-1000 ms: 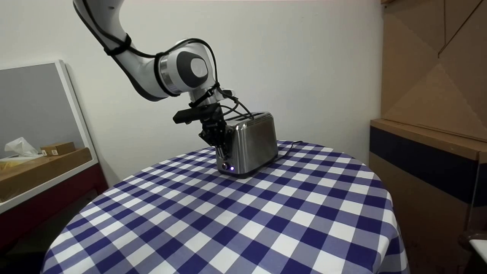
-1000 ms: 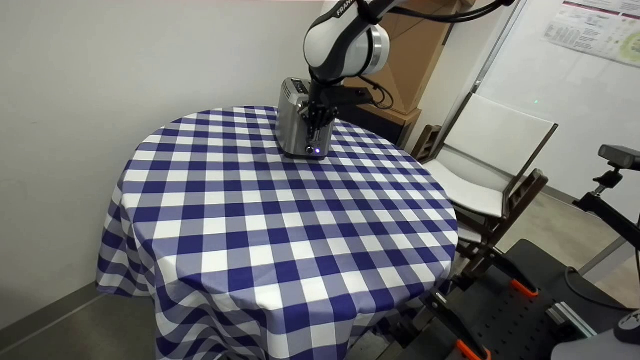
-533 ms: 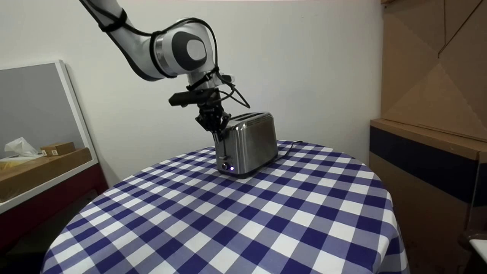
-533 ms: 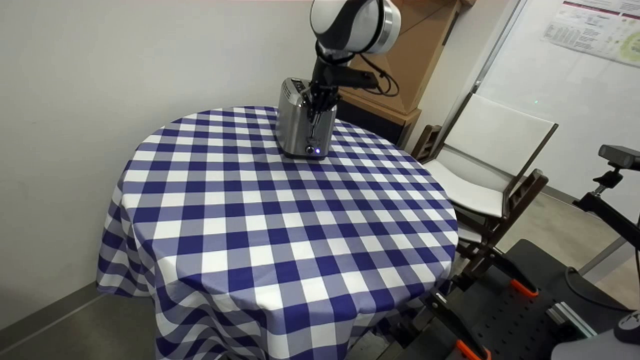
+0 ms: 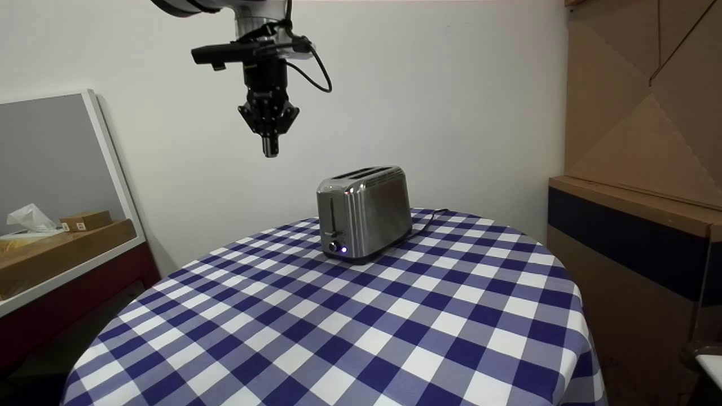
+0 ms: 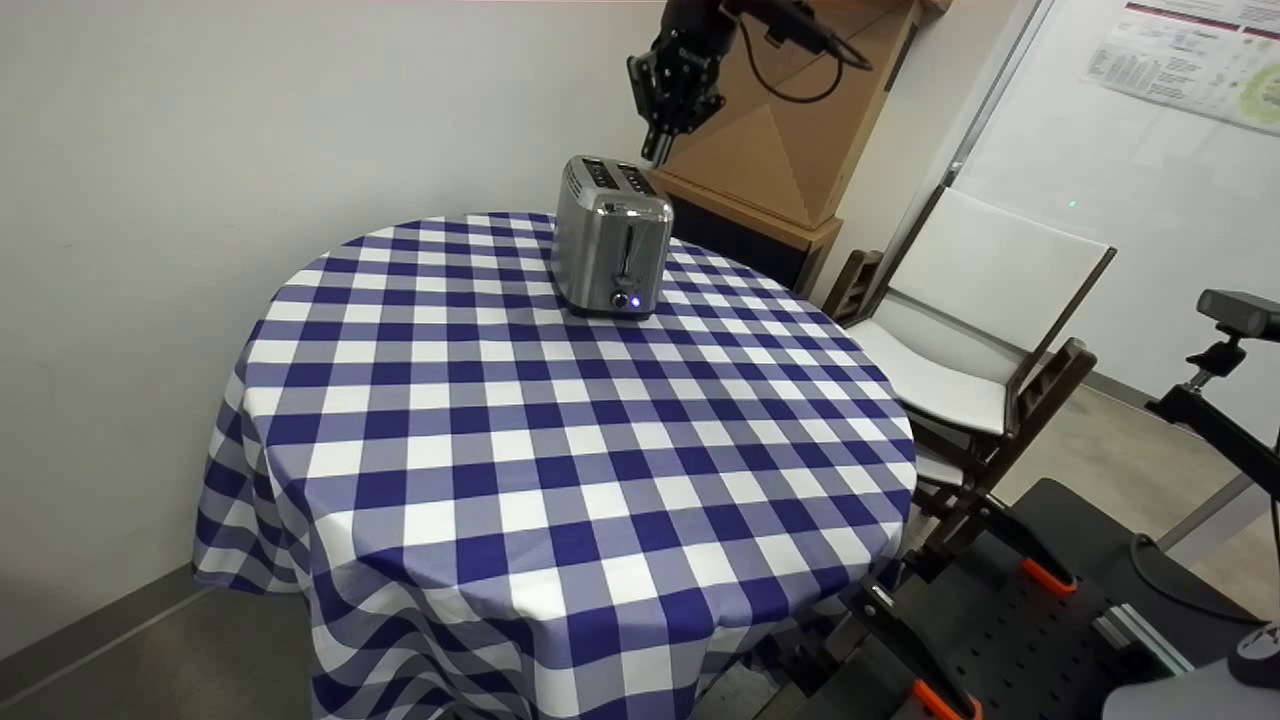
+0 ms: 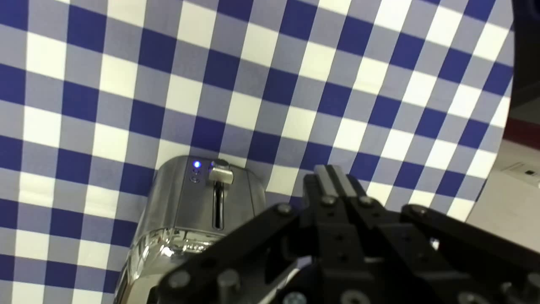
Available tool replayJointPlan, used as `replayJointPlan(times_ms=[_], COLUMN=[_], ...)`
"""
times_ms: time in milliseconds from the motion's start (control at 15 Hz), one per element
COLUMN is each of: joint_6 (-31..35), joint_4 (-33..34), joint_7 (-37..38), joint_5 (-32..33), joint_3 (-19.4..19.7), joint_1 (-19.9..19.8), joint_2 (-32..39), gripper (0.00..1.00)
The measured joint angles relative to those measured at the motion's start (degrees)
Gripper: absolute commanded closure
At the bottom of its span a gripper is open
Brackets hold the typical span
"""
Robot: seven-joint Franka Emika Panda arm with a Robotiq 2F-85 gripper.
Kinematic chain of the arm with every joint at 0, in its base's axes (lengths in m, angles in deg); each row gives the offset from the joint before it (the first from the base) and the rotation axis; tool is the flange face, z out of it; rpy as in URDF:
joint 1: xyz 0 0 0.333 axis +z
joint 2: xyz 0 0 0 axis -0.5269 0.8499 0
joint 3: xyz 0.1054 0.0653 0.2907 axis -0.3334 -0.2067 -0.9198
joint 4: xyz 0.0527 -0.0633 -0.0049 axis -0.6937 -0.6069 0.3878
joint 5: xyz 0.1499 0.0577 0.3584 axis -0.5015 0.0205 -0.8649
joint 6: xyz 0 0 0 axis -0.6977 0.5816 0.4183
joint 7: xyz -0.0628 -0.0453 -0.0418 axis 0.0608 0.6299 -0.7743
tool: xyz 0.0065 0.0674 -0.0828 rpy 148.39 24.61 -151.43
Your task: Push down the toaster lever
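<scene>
— Where is the toaster (image 5: 379, 217), and how will its lever (image 7: 220, 174) handle?

— In both exterior views it stands upright near 12 o'clock on the checked tablecloth (image 6: 480, 420). The lever sits at the low end of its slot (image 7: 218, 207), just above the knob (image 5: 334, 246), with a light (image 7: 197, 164) glowing nearby, so your push looks done. Should you need another, expect something small, stiff and springy, smooth enough to slip off. Don't pinch it: land on the middle of its upper face and press straight down. The toaster (probably light enough to skid on the checked tablecloth) may not forgive a sideways shove.

— And the gripper (image 5: 271, 155)?

— It is narrow, its two fingers (image 7: 325, 181) together, nothing visible between them. In an exterior view it hangs below the arm's lower end (image 5: 259, 8), pointing straight down, higher than the toaster and well apart from it, with the toaster at 4 o'clock. In the wrist view you have the lever at 9 o'clock from the fingers. To repeat the press, come across toward the lever before you lower.
</scene>
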Motion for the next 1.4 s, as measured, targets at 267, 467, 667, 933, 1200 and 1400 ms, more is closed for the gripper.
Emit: replayJointPlan(times_ms=[267, 467, 667, 933, 1200, 1400], joint_6=[-3.9, -4.0, -3.6, -1.1, 0.7, 0.7], joint_4=[-6.1, -11.6, -16.7, -21.3, -23.4, -23.9], joint_7=[0.0, 0.2, 1.1, 2.7, 2.8, 2.8], joint_5=[1.5, 4.1, 6.4, 8.9, 9.2, 9.2], joint_3=[0.4, 0.4, 0.5, 1.5, 2.3, 2.3], joint_1=[1.0, 2.2, 2.8, 2.8, 2.7, 2.7], joint_2=[-8.0, -13.5, -17.6, -20.2, -21.2, -21.7], gripper=[0.58, 0.37, 0.16, 0.00, 0.00, 0.00])
